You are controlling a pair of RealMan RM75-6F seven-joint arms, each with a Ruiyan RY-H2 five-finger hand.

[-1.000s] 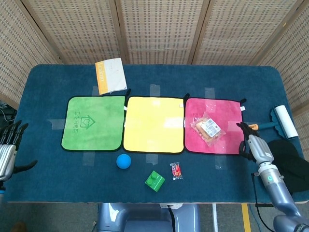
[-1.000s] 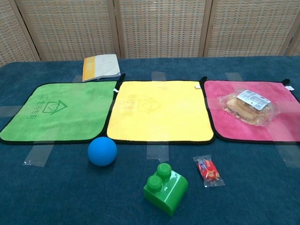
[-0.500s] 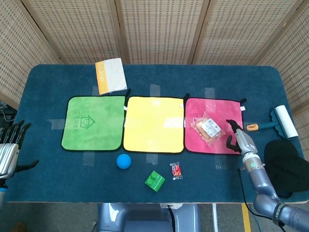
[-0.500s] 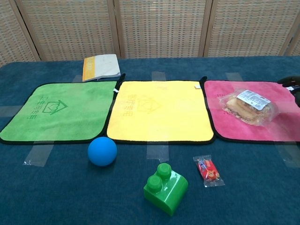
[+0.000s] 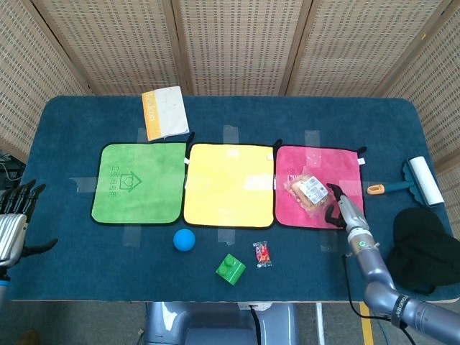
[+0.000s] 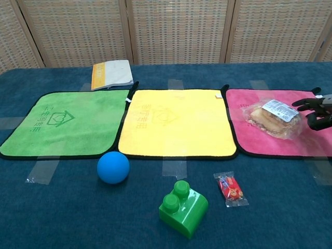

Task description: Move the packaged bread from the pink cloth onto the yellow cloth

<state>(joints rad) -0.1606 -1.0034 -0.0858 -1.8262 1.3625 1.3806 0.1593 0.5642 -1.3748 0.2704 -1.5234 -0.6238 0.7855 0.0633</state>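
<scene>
I am holding my right hand (image 5: 339,206) over the pink cloth's (image 5: 316,162) right side, fingers spread and gripping nothing, just beside the packaged bread (image 5: 310,193). The bread is lying on the pink cloth, right of the table's (image 5: 72,122) centre. My left hand (image 5: 14,219) is hovering spread off the table's left edge, away from the yellow cloth (image 5: 228,184).

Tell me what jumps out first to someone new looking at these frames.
Three square cloths in a row mid-table: green terry cloth, yellow terry cloth, pink terry cloth. The clear-wrapped packaged bread lies on the pink one, with the right hand, fingers spread, just beside it. A blue ball and a green plastic brick sit nearer the front edge.
</scene>
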